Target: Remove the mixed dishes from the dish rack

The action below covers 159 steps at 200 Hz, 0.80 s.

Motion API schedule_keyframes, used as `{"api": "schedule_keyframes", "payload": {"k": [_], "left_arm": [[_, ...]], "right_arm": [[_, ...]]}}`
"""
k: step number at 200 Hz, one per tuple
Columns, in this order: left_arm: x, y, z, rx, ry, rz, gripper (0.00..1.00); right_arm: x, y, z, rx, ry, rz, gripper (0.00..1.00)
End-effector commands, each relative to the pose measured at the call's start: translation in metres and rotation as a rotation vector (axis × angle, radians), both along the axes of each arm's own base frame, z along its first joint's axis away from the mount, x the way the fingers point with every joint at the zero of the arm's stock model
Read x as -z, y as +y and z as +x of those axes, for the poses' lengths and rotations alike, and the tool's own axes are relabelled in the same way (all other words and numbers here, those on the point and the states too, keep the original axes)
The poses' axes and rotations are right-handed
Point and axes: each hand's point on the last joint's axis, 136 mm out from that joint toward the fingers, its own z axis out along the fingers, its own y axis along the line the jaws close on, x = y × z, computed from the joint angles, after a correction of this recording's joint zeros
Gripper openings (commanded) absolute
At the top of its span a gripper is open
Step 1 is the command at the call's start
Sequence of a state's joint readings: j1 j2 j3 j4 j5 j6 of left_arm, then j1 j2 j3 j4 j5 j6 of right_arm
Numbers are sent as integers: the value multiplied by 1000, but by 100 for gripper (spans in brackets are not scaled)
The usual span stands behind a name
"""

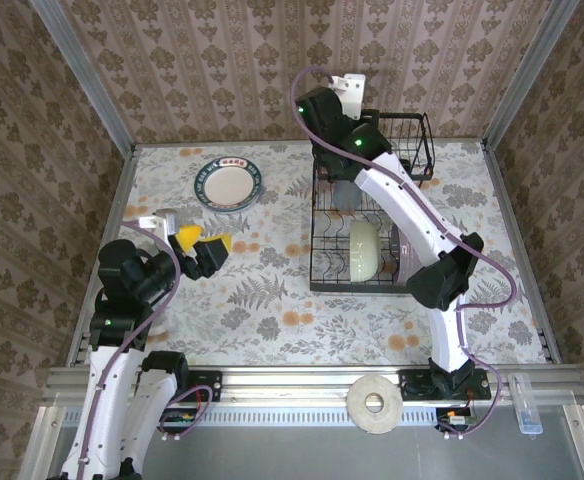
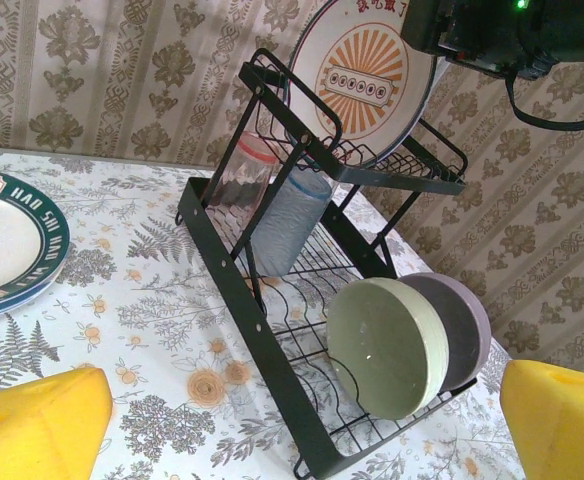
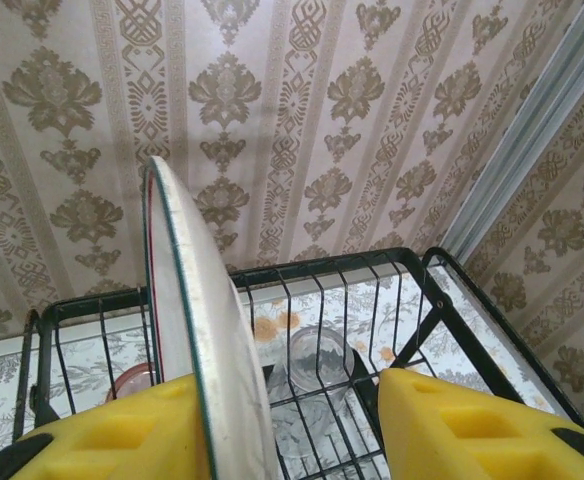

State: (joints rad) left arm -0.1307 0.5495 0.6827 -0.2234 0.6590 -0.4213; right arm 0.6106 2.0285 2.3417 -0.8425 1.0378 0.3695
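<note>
The black wire dish rack (image 1: 357,288) stands right of the table's centre. A plate with an orange centre pattern (image 2: 362,75) stands upright in its upper shelf (image 3: 322,265). My right gripper (image 3: 287,420) is open and straddles that plate's rim (image 3: 197,320); the left yellow finger lies against the plate and the right finger stands clear of it. Below are a pinkish tumbler (image 2: 242,175) and a clear one (image 2: 290,220). A cream-green bowl (image 2: 387,345) and a lilac bowl (image 2: 462,320) lean on the lower tier. My left gripper (image 1: 202,243) is open and empty, left of the rack.
A blue-rimmed plate (image 1: 228,184) lies flat on the flowered cloth at the far left. A wire basket (image 1: 407,140) hangs at the rack's far end. A tape roll (image 1: 374,403) sits on the front rail. Papered walls close in the table.
</note>
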Motion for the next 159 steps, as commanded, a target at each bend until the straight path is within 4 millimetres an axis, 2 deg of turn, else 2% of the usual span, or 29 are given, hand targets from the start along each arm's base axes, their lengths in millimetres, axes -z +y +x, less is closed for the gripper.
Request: {"api": "schedule_keyframes", "payload": {"k": [1, 66, 106, 159], "left_arm": [[-5, -3, -3, 20, -38, 4, 100], [-5, -3, -3, 22, -38, 3, 100], [-12, -8, -8, 65, -59, -24, 100], [-15, -10, -11, 80, -70, -33, 100]], "right_arm": [[3, 1, 1, -5, 13, 11, 45], [3, 0, 2, -13, 18, 30, 32], [3, 0, 2, -11, 18, 33, 23], [-4, -2, -1, -9, 3, 44, 13]]}}
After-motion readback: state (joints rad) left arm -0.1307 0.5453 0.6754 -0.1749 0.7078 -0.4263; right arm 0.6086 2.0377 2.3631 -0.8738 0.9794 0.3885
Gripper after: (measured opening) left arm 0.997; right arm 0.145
